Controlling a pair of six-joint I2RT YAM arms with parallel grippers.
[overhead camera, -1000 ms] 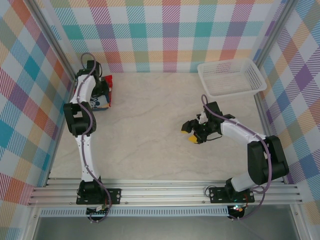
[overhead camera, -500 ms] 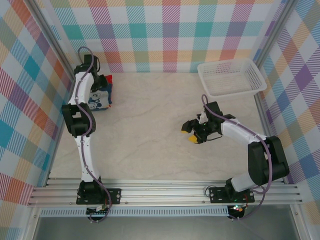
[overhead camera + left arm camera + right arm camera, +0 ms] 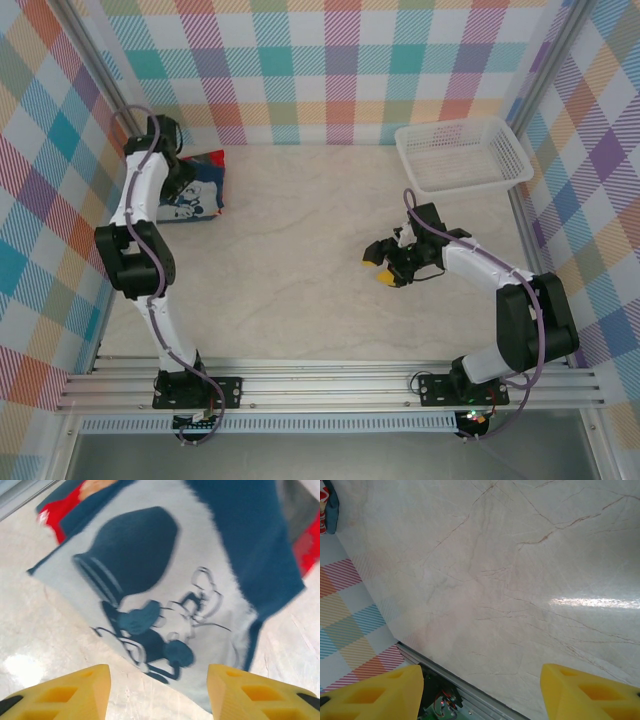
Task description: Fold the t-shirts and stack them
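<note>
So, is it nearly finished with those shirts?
Apparently nearly done: the navy shirt lies folded on top of the red shirt. Nothing is in hand: the left gripper and right gripper are both open and empty. Little seems left, perhaps tidying the stack.

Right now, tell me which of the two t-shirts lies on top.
The dark navy t-shirt with the white mouse print lies on top; the red t-shirt peeks out from under its edges.
</note>
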